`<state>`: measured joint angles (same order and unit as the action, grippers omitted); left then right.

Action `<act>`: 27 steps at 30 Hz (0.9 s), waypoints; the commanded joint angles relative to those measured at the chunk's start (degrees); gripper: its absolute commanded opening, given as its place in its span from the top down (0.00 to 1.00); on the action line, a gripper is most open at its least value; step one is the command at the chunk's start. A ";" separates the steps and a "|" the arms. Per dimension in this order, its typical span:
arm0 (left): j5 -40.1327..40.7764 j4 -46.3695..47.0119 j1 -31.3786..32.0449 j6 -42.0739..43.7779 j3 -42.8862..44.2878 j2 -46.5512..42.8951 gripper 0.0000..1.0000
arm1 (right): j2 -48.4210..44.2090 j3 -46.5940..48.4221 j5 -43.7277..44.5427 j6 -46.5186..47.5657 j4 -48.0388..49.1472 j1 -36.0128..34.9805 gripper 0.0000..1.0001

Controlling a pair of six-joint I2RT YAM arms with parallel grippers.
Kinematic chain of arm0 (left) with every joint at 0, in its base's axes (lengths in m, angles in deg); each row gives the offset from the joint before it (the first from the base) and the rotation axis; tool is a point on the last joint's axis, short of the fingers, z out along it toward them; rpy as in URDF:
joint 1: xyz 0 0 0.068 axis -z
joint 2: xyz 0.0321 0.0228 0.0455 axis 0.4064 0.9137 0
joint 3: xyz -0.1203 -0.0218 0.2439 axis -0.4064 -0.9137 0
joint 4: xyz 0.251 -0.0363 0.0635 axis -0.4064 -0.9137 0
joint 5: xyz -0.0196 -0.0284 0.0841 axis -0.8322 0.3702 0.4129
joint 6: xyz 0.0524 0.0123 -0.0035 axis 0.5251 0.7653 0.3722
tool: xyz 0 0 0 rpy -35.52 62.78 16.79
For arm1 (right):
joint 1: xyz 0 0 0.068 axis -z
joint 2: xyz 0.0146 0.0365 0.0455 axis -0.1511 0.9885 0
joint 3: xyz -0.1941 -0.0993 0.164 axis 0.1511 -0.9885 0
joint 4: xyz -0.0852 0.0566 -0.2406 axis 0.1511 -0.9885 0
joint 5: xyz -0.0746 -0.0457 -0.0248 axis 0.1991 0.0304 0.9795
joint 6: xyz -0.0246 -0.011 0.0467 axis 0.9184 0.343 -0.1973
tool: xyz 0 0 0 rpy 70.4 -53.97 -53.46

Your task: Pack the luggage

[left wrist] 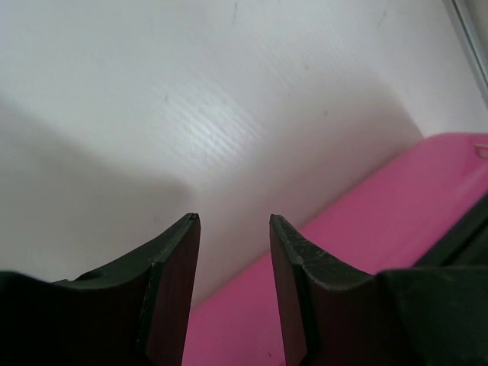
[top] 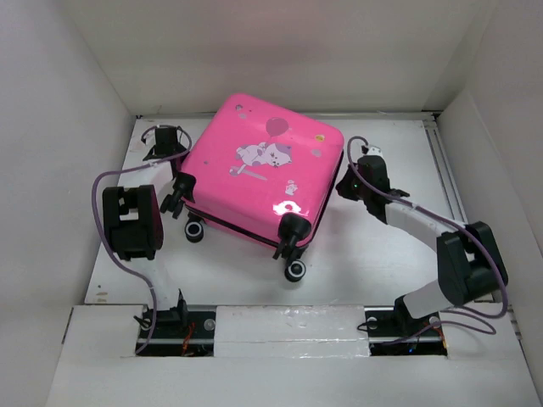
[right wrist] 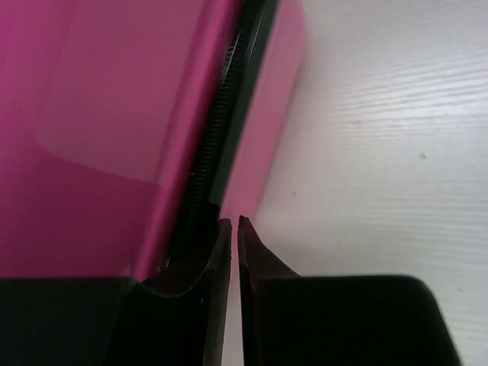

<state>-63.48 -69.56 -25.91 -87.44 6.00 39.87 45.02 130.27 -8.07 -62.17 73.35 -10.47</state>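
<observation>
Using both arms to square up the pink suitcase (top: 263, 170), which lies shut and flat on the worktop (top: 382, 254).

Left claw (left wrist: 235, 221) stands partly open and empty by the case's left side; whether it touches, I cannot tell. Right claw (right wrist: 235, 223) is pinched to a thin slit with nothing seen in it, its tips at the dark zip seam (right wrist: 221, 114) on the right side. Wheels (top: 295, 270) face the near edge, and the printed shell faces up at mid-worktop. Likely turning the case straighter is the job: push its sides with both claws.
</observation>
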 commanded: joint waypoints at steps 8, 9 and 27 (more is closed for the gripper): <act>-3.20 11.81 14.31 -6.80 -29.20 -24.54 0.65 | 22.38 30.46 -18.59 4.52 -0.79 -6.41 0.89; -2.05 12.33 18.42 -7.67 -30.95 -28.04 0.65 | 25.19 40.50 -24.35 6.27 -3.96 -7.81 0.90; 38.92 -2.00 34.28 -11.20 -33.27 -71.50 0.16 | 13.54 51.35 -10.88 14.20 -22.09 1.31 0.22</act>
<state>-28.56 -79.29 8.34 -99.09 -31.68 -31.49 61.59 185.99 -18.12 -46.02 50.64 -9.88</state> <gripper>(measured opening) 0.833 0.777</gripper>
